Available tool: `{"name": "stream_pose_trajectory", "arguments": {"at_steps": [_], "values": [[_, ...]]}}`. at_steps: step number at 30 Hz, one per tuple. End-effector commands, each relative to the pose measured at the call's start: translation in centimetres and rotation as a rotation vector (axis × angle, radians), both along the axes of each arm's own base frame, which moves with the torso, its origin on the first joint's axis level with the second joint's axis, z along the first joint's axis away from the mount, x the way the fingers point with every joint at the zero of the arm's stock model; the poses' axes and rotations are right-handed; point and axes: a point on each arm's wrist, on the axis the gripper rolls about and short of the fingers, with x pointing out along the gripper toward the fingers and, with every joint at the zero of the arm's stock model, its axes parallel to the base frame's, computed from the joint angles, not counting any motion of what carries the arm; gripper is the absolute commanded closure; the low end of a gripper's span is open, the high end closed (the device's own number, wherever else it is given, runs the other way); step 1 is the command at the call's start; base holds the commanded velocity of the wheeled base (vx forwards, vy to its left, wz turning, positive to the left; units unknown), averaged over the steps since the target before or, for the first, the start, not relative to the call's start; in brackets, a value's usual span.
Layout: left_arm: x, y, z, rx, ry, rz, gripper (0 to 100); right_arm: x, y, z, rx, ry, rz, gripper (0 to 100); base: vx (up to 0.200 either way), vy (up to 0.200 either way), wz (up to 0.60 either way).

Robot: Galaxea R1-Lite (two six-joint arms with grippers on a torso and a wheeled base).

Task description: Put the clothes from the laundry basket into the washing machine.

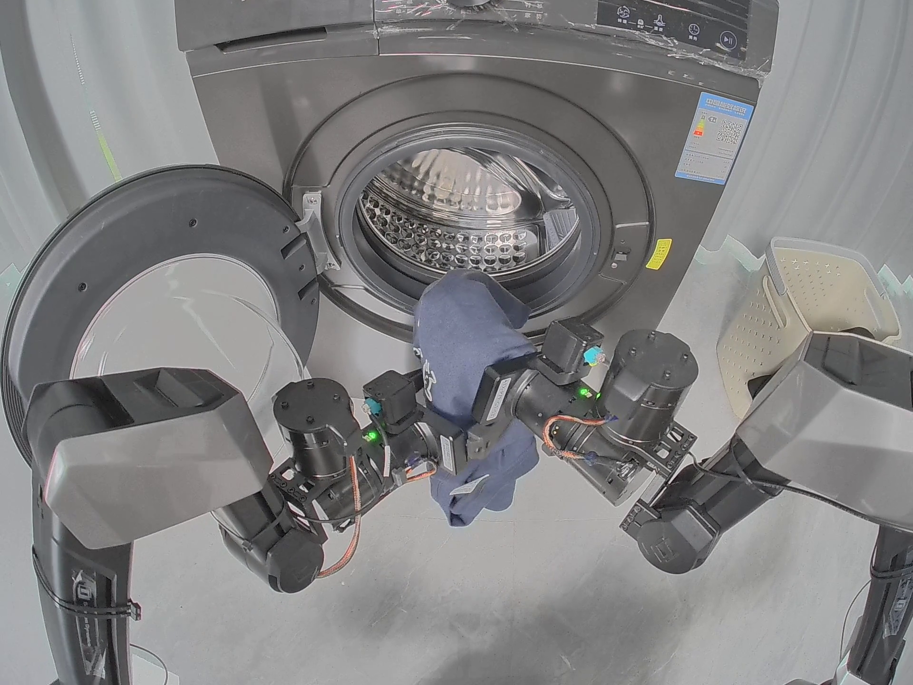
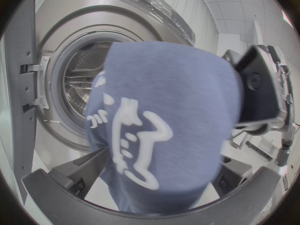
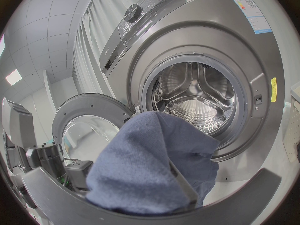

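Clothes-wise, one navy garment (image 1: 471,354) with white print is up in the air, held up by the right arm alone just in front of the washing machine (image 1: 475,78), above the floor (image 1: 533,601). It hangs from the right tool (image 1: 495,394), and the left tool's open fingers stand on either side of it. Only the right tool is clamped on it.

Why two arms? I'd say a limp piece like this bunches better from both sides, and the right tool keeps the tail off the floor. The door (image 1: 162,268) is swung wide to the robot's left, so the path into the drum (image 1: 456,211) is open. The laundry basket (image 1: 808,306) sits off to the right, beside the machine.

The long axis runs roughly up and down. The bunched top end peaks at the lower lip of the opening, pointing toward the drum, and the loose tail dangles below the tools toward the floor.
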Motion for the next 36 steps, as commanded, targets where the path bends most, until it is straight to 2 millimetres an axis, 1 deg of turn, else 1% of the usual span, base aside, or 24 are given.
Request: {"name": "stream_pose_trajectory", "arguments": {"at_steps": [1, 2, 3, 8, 9, 14, 18, 21, 23, 25, 29, 32, 36], "values": [[1.7, 0.4, -0.7, -0.014, -0.005, 0.075, 0, -0.3, -0.2, -0.3, -0.007, 0.014, -0.002, 100, 0.0, 0.0, 0.0], [2.4, 0.7, -0.7, -0.023, -0.014, 0.116, 0, -0.4, -0.3, -0.4, -0.012, 0.022, -0.001, 100, 0.0, 0.0, 0.0], [2.6, 0.9, -0.7, -0.024, -0.015, 0.125, 0, -0.5, -0.3, -0.5, -0.014, 0.024, 0.0, 100, 0.0, 0.0, 0.0], [2.9, 1.2, -0.7, -0.024, -0.015, 0.136, 0, -1.0, -0.1, -0.6, -0.019, 0.032, 0.011, 100, 0.0, 0.0, 0.0], [2.9, 1.2, -0.7, -0.025, -0.016, 0.137, 100, -1.0, -0.1, -0.7, -0.019, 0.034, 0.011, 100, 0.0, 0.0, 0.0], [2.8, 1.2, -0.6, -0.027, -0.019, 0.134, 100, -1.1, -0.1, -0.7, -0.016, 0.038, 0.015, 100, 0.0, 0.0, 0.0], [2.9, 1.7, 0.1, -0.043, -0.021, 0.147, 100, -0.8, -0.7, -1.0, -0.021, 0.049, -0.003, 100, 0.0, 0.0, 0.0], [2.5, 2.1, 1.7, -0.072, -0.042, 0.153, 100, -0.3, -1.6, -1.4, -0.021, 0.072, -0.043, 100, 0.0, 0.0, 0.0], [2.2, 2.3, 2.2, -0.079, -0.049, 0.155, 100, -0.1, -1.9, -1.7, -0.022, 0.086, -0.066, 100, 0.0, 0.0, 0.0], [1.6, 2.3, 3.1, -0.087, -0.061, 0.15, 100, 0.1, -2.3, -2.4, -0.036, 0.113, -0.083, 100, 0.0, 0.0, 0.0], [0.8, 2.6, 4.1, -0.095, -0.069, 0.147, 100, 0.3, -2.8, -3.7, -0.06, 0.157, -0.1, 100, 0.0, 0.0, 0.0], [0.5, 2.8, 4.2, -0.092, -0.065, 0.15, 100, 0.4, -2.8, -4.3, -0.069, 0.169, -0.102, 100, 0.0, 0.0, 0.0], [0.2, 3.0, 4.2, -0.088, -0.059, 0.149, 100, 0.2, -2.5, -4.3, -0.072, 0.169, -0.091, 100, 0.0, 0.0, 0.0]]}}
